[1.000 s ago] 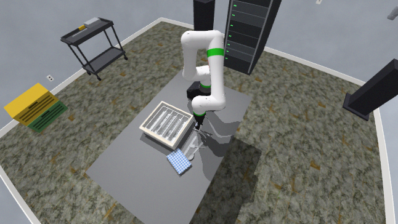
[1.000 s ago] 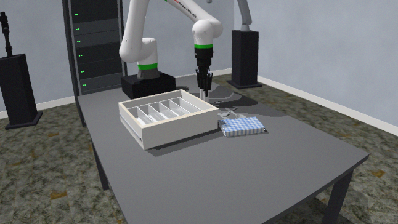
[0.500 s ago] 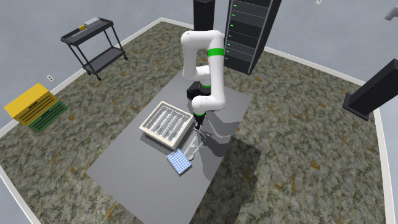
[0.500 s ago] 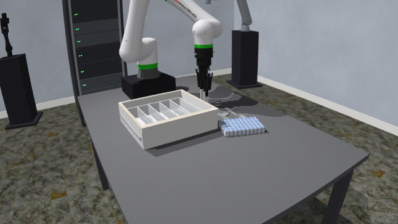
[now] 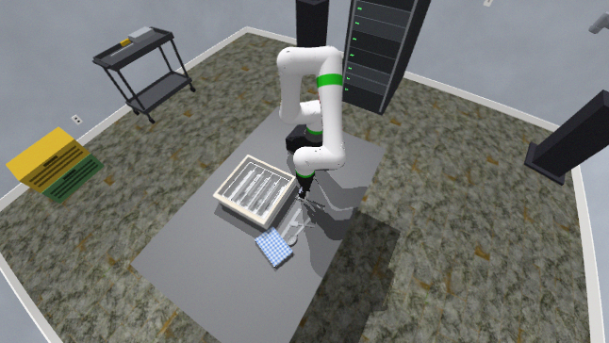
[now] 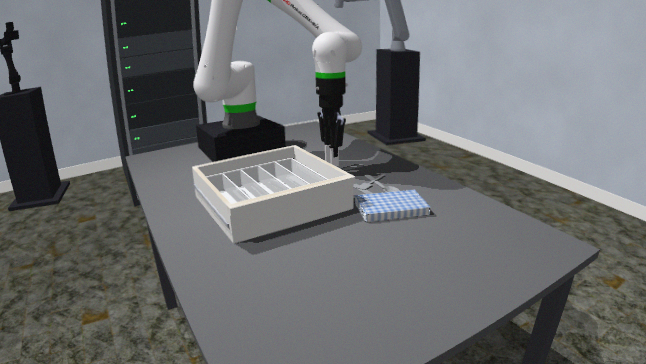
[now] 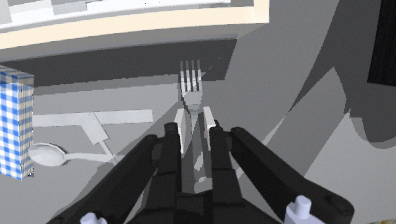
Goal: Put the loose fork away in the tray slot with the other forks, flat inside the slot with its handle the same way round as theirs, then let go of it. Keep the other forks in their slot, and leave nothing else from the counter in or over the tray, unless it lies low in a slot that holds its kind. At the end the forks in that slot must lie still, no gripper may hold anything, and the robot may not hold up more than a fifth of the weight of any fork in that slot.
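Observation:
The loose fork (image 7: 191, 97) lies on the counter with its tines toward the tray (image 5: 240, 211) (image 6: 295, 212) (image 7: 125, 31). My gripper (image 5: 302, 194) (image 6: 331, 154) (image 7: 194, 117) points down beside the tray. Its fingers are a small way apart and straddle the fork's neck and handle, with gaps showing beside the metal in the wrist view; it is open and holds nothing. The gripper body partly hides the handle. The tray has several long slots with pale cutlery in them; which slot holds the forks is too small to tell.
A spoon (image 5: 292, 240) (image 7: 47, 154) and a flat pale handle (image 7: 132, 116), crossed by another piece (image 7: 95, 131), lie near the fork. A blue checked cloth (image 5: 274, 247) (image 6: 395, 205) (image 7: 10, 125) lies past them. The tray's raised wall stands close to the fork's tines.

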Robot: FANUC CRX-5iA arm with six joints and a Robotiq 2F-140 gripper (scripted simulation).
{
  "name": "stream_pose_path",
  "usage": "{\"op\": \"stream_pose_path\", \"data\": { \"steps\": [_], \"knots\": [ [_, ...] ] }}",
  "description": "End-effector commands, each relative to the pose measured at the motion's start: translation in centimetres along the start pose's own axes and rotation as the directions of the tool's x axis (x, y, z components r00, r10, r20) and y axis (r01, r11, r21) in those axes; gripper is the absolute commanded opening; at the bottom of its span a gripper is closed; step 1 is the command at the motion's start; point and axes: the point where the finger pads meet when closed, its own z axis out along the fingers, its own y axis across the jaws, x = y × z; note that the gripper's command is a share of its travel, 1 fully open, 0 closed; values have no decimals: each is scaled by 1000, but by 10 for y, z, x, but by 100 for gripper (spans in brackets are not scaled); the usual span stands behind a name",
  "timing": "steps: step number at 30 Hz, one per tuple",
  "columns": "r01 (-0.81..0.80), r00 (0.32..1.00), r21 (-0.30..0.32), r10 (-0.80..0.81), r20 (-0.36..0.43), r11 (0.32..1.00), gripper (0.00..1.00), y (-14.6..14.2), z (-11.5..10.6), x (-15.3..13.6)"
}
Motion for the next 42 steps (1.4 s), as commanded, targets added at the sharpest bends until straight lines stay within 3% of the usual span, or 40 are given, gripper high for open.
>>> {"op": "stream_pose_path", "data": {
  "steps": [1, 42],
  "knots": [
    [0, 1000, 0, 0, 0, 1000, 17, 0, 1, 0],
    [0, 1000, 0, 0, 0, 1000, 17, 0, 26, 0]
  ]
}}
